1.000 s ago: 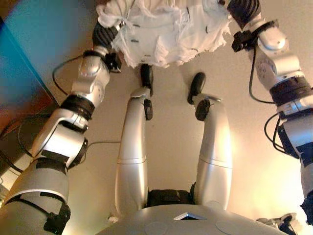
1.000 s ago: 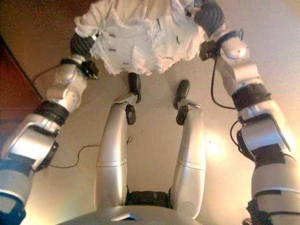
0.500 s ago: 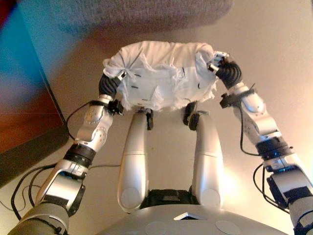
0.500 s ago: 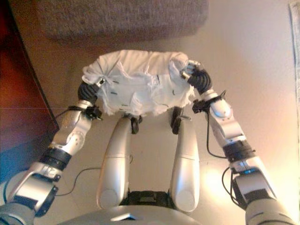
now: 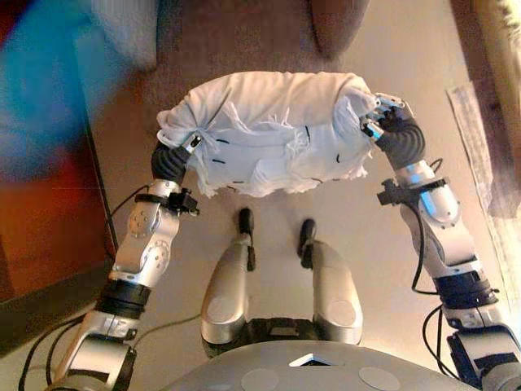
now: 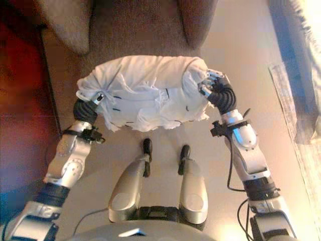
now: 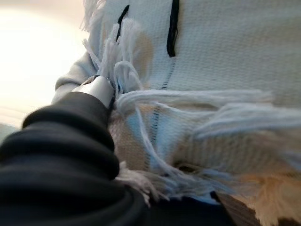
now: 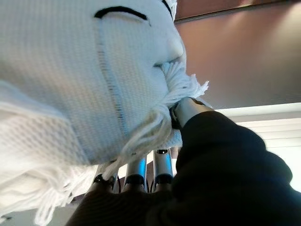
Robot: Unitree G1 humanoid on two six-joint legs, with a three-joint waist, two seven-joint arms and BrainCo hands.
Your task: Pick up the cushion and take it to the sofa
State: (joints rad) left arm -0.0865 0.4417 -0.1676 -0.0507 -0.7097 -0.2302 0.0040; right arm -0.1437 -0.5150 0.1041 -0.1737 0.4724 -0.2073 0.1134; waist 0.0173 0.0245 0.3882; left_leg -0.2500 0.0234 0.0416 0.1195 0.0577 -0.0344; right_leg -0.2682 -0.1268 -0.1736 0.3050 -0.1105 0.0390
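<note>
A white knitted cushion (image 5: pixel 269 130) with fringe and short black stitches is held in the air between my two hands, above the floor and just before the brown sofa (image 5: pixel 244 41). My left hand (image 5: pixel 172 156) grips its left end, a silver tip pressed into the fringe (image 7: pixel 96 89). My right hand (image 5: pixel 392 129) grips its right end, thumb (image 8: pixel 188 109) on one side and fingers (image 8: pixel 136 178) on the other. Most of the left hand's fingers are hidden behind the cushion.
The sofa's seat and arms show at the far edge. Dark red-brown furniture (image 5: pixel 45 228) stands along the left. A pale rug with a fringed edge (image 5: pixel 476 130) lies on the right. The floor (image 5: pixel 269 204) below is beige.
The camera has swung forward, so the sofa has come into view beyond the cushion. The cushion stays held between both hands, now higher up.
</note>
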